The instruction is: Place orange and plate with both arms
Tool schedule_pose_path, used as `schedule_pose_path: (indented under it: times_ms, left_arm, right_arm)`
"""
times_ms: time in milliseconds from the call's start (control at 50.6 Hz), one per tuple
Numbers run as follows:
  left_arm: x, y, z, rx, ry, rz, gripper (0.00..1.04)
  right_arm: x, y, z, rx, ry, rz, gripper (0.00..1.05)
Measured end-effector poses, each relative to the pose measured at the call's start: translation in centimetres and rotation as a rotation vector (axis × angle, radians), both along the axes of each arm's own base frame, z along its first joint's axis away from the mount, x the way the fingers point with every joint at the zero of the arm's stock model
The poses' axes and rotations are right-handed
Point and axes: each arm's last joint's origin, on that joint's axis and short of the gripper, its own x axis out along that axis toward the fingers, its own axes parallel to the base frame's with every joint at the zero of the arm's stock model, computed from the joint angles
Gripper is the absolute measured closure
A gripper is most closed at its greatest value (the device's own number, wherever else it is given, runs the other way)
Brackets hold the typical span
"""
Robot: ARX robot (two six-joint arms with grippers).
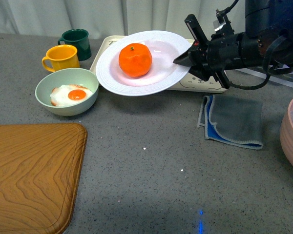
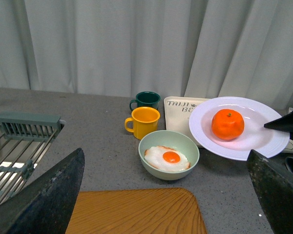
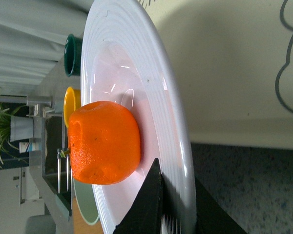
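The orange (image 1: 135,60) lies in the white ridged plate (image 1: 112,73). My right gripper (image 1: 181,60) is shut on the plate's right rim and holds it tilted above the counter, over the beige tray and next to the green bowl. In the right wrist view the black fingers (image 3: 149,200) clamp the plate's rim (image 3: 178,146) with the orange (image 3: 105,142) just beside them. My left gripper (image 2: 166,195) is open and empty, above the wooden board; the plate (image 2: 205,131) and orange (image 2: 227,124) show far ahead of it.
A pale green bowl with a fried egg (image 1: 67,91), a yellow mug (image 1: 62,57) and a dark green mug (image 1: 77,43) stand at the back left. A beige tray (image 1: 205,84) lies under the plate. A wooden board (image 1: 29,170), a grey cloth (image 1: 233,120) and a pink bowl (image 1: 292,131) are near.
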Motion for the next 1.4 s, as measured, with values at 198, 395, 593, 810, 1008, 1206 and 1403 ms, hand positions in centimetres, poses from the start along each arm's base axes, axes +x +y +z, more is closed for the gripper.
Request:
schedule_pose_path:
  times_ms: [198,395,593,810,1008,1206,1403]
  left_arm:
    - [0.0,0.0,0.0,0.000,0.000,0.000,0.07]
    - [0.0,0.0,0.0,0.000,0.000,0.000,0.07]
    - [0.0,0.0,0.0,0.000,0.000,0.000,0.07]
    - [0.0,0.0,0.0,0.000,0.000,0.000,0.07]
    - [0.0,0.0,0.0,0.000,0.000,0.000,0.07]
    - [0.0,0.0,0.0,0.000,0.000,0.000,0.07]
    - [0.0,0.0,0.0,0.000,0.000,0.000,0.07]
  right_arm:
    - [4.7,0.7,-0.7,-0.007,0.005,-0.025,1.01]
    - [6.5,0.6,-0.9,-0.058,0.008,-0.053,0.85]
    - [5.4,-0.5,-1.6,-0.144,0.002,-0.078,0.44]
    - [2.7,-1.8,1.3,-0.278,-0.112,-0.080,0.14]
    - [-1.0,-3.3,7.6,-0.460,-0.328,-0.140,0.10]
    - [-9.3,-5.8,11.8,-0.788,-0.819,-0.486,0.37]
    - [-21.9,-7.9,12.3,-0.860,-0.872,-0.505,0.67]
